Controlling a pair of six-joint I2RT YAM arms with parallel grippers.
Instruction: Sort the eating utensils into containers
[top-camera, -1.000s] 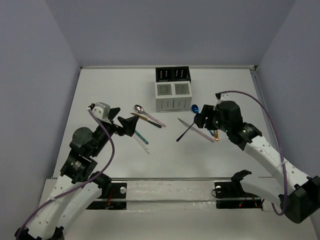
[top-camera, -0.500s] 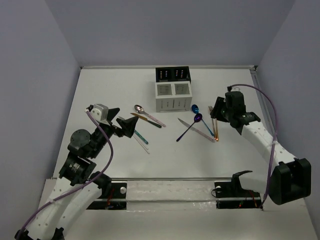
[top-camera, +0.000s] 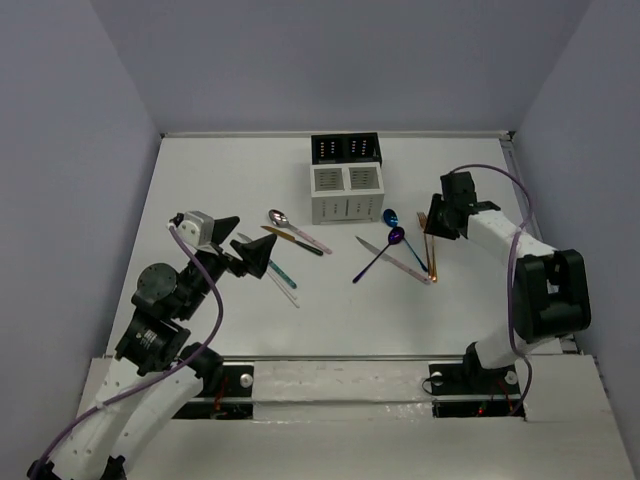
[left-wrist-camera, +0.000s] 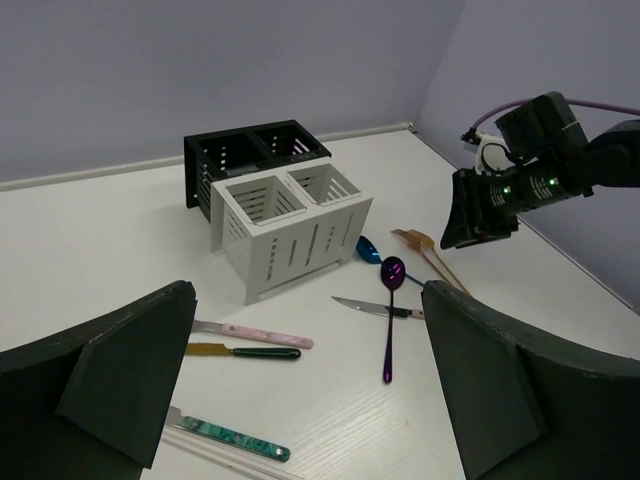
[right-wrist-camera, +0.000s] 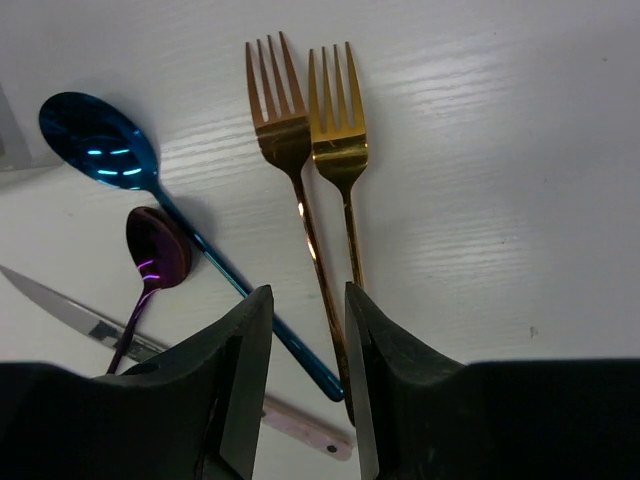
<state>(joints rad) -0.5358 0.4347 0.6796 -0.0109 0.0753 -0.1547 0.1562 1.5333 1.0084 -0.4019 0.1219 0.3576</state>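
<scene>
The caddy (top-camera: 345, 180) stands at the back middle, white compartments in front, black ones behind; it also shows in the left wrist view (left-wrist-camera: 290, 235). Right of it lie a blue spoon (top-camera: 392, 219), a purple spoon (top-camera: 378, 255), a pink-handled knife (top-camera: 395, 258) and two orange forks (top-camera: 430, 245). My right gripper (top-camera: 434, 224) hangs low over the forks, slightly open, its jaws either side of the copper fork's handle (right-wrist-camera: 310, 240), beside the gold fork (right-wrist-camera: 338, 130). My left gripper (top-camera: 243, 255) is wide open and empty above a teal-handled knife (top-camera: 282, 270).
A pink-handled spoon (top-camera: 298, 232) and a black-handled knife (top-camera: 292, 240) lie left of the caddy, with a pale slim stick (top-camera: 283, 290) beside the teal knife. Grey walls close the table's sides and back.
My right arm has folded back and swung right; its gripper moved from above the purple spoon to above the two forks. My left arm has barely shifted.
</scene>
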